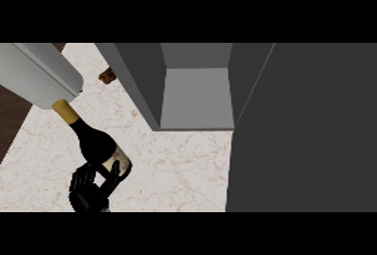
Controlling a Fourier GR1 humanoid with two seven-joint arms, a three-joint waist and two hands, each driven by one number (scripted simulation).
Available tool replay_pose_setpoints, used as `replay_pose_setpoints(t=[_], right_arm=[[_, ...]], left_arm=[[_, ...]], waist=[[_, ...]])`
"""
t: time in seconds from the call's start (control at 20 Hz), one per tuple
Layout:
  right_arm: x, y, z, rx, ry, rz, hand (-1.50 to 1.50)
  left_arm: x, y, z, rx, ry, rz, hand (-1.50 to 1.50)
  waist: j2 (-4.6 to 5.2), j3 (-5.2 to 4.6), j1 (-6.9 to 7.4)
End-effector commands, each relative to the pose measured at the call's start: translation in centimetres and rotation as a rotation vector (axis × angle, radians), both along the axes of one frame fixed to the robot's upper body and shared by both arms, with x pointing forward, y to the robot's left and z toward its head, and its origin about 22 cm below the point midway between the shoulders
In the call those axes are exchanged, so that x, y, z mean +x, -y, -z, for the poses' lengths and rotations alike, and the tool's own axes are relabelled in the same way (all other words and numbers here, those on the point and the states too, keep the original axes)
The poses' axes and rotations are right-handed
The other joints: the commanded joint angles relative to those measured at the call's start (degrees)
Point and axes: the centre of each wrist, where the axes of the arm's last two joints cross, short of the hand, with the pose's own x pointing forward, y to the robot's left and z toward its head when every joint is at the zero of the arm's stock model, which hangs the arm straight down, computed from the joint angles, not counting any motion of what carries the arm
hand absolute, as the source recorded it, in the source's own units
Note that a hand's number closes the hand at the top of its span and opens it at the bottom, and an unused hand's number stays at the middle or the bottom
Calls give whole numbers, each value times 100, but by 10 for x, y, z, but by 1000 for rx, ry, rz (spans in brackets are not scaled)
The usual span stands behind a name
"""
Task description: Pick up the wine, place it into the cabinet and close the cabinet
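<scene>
Left hand [92, 189], low at the view's left, is where we begin: its fingers curl round the base of the wine [94, 140]. We then order the parts by size. Largest is the dark cabinet [195, 94], its door [302, 129] swung open at right. Next we note the marbled tabletop [177, 169]. Smallest, the wine tilts, gold-capped neck pointing up-left, left of the cabinet.
</scene>
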Motion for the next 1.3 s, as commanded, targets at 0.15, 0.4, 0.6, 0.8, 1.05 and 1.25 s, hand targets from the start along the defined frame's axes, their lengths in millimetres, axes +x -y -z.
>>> replay_pose_setpoints(t=[0.15,0.4,0.6,0.8,1.05,1.25], right_arm=[[3,-13,12,-5,15,6,-150],[3,-1,5,-5,-12,11,-150],[6,-4,2,-6,-14,0,-150],[3,-2,17,-5,-20,22,-150],[11,-10,7,1,-17,36,-150],[-5,0,10,-4,-29,12,-150]], left_arm=[[7,-2,5,35,-8,8,150],[-23,-21,6,43,-24,532,150],[-52,-39,10,2,3,841,150],[-56,-51,-2,1,95,926,150],[-35,-35,-33,-18,220,974,150],[-14,-22,-37,32,222,940,150]], waist=[[57,-107,-37],[56,-104,-100],[62,-114,-34],[42,-101,-7],[36,-99,48],[45,-104,-26]])
